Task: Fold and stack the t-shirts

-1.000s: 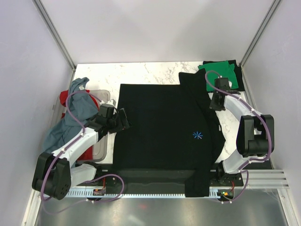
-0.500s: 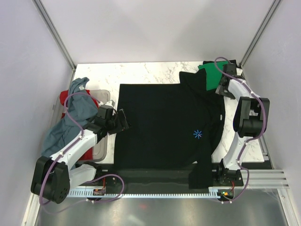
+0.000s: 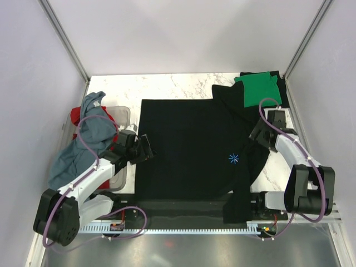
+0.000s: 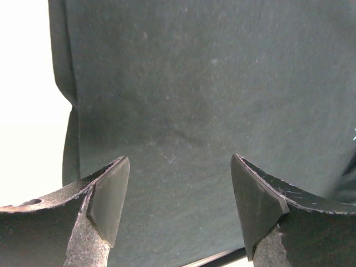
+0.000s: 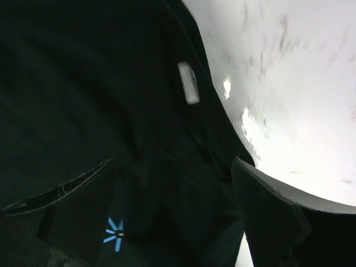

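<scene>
The black t-shirt (image 3: pixel 189 144) lies spread on the bench (image 3: pixel 167 86), a flap overhanging the near edge that could drag it off. Left gripper (image 3: pixel 147 150) and right gripper (image 3: pixel 256 137) hover apart, empty; a careless pinch may bunch layers.

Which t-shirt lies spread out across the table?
The black cotton t-shirt with the blue star mark. The green t-shirt lies folded at the far right corner; the grey-blue t-shirt and the red t-shirt are crumpled at the left.
</scene>
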